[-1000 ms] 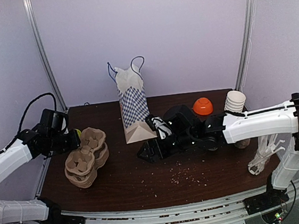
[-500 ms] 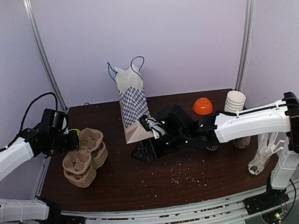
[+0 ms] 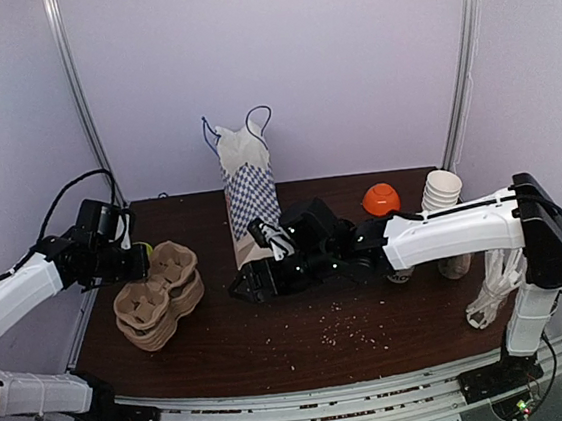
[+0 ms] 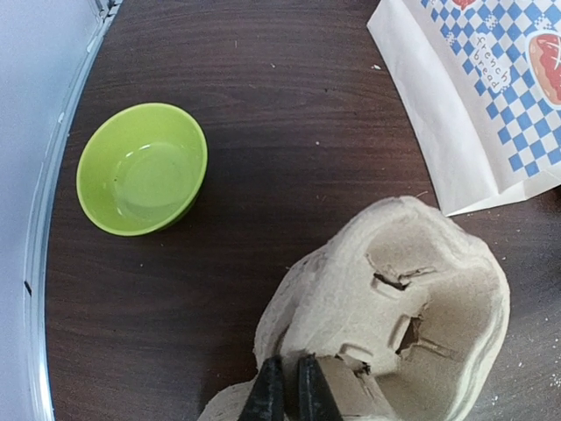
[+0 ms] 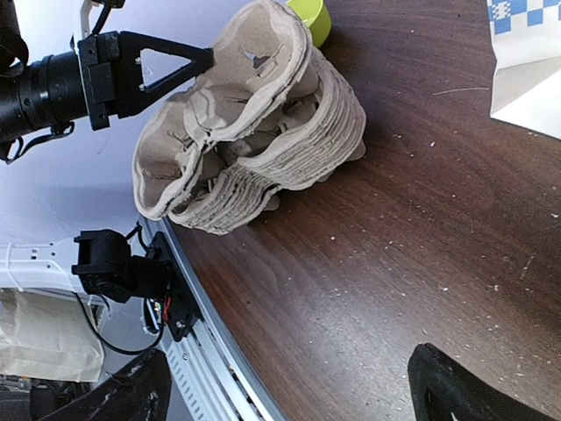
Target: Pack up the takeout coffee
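Coffee point(image 3: 401, 276) is not packed yet. I believe only its lower part shows, under the right arm at centre right of the top view, apart from the bag point(image 3: 250, 199). Left gripper point(image 4: 283, 390) pinches the top carrier point(image 4: 394, 307). The right gripper point(image 5: 289, 390) is wide open and empty. Only the left wrist view shows the whole bowl point(image 4: 140, 171).

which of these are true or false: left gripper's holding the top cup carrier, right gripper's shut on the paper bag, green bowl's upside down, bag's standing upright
1. The left gripper pinches the rim of the top cup carrier. True.
2. The right gripper is shut on the paper bag. False: its jaws are open and empty, above the table.
3. The green bowl is upside down. False: the green bowl sits open side up.
4. The paper bag stands upright. True.
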Controlling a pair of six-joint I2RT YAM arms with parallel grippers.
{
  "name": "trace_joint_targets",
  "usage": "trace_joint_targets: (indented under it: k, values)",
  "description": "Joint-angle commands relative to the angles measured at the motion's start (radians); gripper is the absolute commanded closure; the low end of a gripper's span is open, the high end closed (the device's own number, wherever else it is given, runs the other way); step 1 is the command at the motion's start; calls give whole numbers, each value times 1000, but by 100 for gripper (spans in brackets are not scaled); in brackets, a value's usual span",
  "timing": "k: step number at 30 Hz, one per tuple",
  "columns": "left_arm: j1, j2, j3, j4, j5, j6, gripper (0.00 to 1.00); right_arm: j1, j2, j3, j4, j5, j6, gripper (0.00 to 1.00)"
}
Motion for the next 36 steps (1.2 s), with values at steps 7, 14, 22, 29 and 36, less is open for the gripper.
trace_joint_targets:
  k: [7, 14, 22, 29, 36]
  values:
    - [18, 14, -30, 7, 20, -7, 52, 2, 150, 98, 227, -84, 271, 4]
    - [18, -40, 20, -31, -34, 4, 26, 3, 276, 178, 315, -67, 413, 9]
    - [33, -26, -41, 59, -47, -60, 22, 13, 468, 370, 315, -34, 571, 7]
    - [55, -27, -134, 158, 47, -121, 22, 15, 609, 551, 241, -23, 632, 9]
    - [56, -56, -192, 187, 90, -128, 22, 15, 682, 662, 175, -13, 644, 24]
